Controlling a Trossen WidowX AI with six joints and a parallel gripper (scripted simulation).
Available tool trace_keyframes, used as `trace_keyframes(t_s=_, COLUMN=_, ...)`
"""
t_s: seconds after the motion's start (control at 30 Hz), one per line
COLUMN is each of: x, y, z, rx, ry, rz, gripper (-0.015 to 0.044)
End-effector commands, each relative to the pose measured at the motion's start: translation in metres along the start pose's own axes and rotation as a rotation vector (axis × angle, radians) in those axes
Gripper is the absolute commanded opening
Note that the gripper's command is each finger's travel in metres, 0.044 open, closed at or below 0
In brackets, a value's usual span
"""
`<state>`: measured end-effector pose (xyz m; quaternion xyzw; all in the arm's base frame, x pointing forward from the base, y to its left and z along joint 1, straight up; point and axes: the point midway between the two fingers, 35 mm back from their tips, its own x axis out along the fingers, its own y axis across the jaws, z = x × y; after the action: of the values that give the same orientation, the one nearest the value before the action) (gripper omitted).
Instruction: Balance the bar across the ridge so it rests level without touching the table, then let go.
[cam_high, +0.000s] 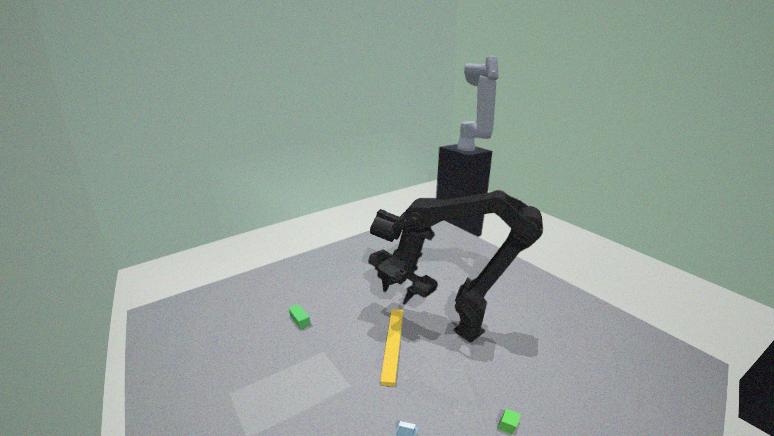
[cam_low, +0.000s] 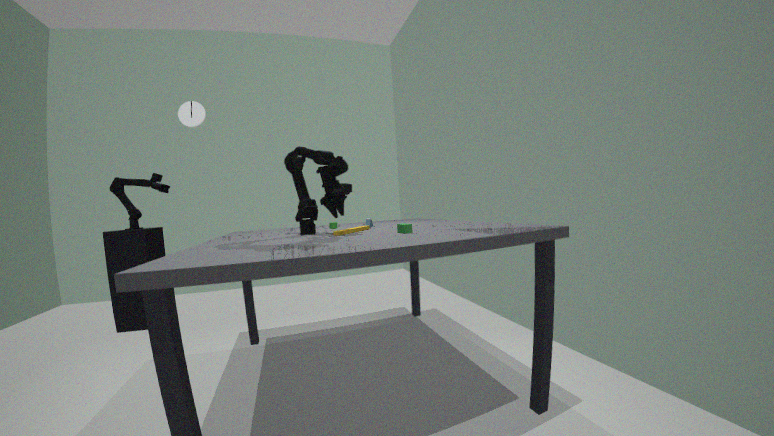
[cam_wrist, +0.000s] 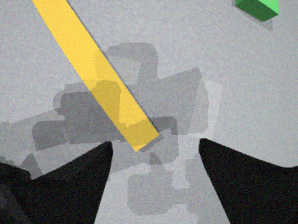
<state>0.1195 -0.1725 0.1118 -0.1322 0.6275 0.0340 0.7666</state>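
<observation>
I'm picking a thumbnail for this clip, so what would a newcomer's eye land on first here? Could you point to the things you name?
Probably the yellow bar (cam_high: 392, 349) (cam_low: 352, 230) (cam_wrist: 95, 72), the brightest thing in view, lying flat on the grey table (cam_high: 178, 346) (cam_low: 346, 254). Next comes the black arm (cam_high: 460, 204) (cam_low: 301, 181), arching up beside it, its open gripper (cam_high: 395, 295) (cam_low: 336, 214) (cam_wrist: 156, 145) above the table near one end of the bar.

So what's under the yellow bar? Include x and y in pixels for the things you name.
The yellow bar (cam_high: 392, 349) (cam_low: 352, 230) (cam_wrist: 95, 70) lies on the grey table (cam_high: 189, 335) (cam_low: 346, 257) (cam_wrist: 200, 30). The bit of table right beneath is covered, so I can't see it.
</observation>
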Motion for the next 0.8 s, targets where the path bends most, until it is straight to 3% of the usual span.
trace_keyframes(t_s=0.0, x=0.000, y=0.003, z=0.009, rx=-0.068, ry=0.014, rz=0.025, gripper=0.0315)
trace_keyframes(t_s=0.77, x=0.002, y=0.034, z=0.058, rx=-0.445, ry=0.088, rz=0.156, gripper=0.0315)
